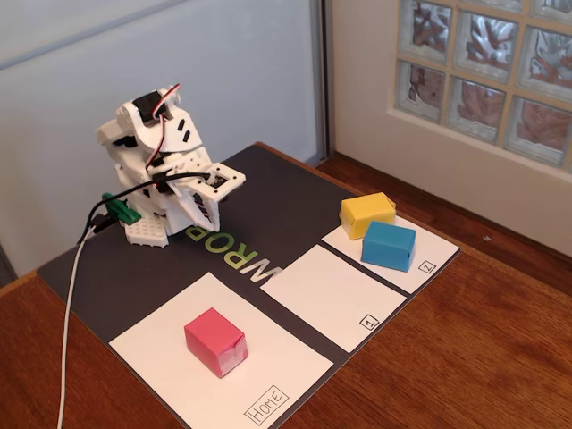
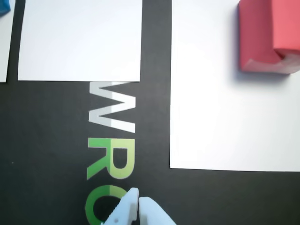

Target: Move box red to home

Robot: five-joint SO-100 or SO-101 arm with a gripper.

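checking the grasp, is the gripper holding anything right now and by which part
Nothing is held. The gripper is shut and empty over the black mat, while the red box sits on the Home sheet.

The red box (image 1: 214,342) looks like matt folded paper, as do the yellow box (image 1: 367,214) and blue box (image 1: 389,246). Home (image 1: 161,344) is plain white paper on a matt black mat (image 1: 277,192). The table (image 1: 483,349) is glossy wood; the arm (image 1: 161,170) is white plastic.

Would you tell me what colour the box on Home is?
Pink-red box, clearest in the fixed view.
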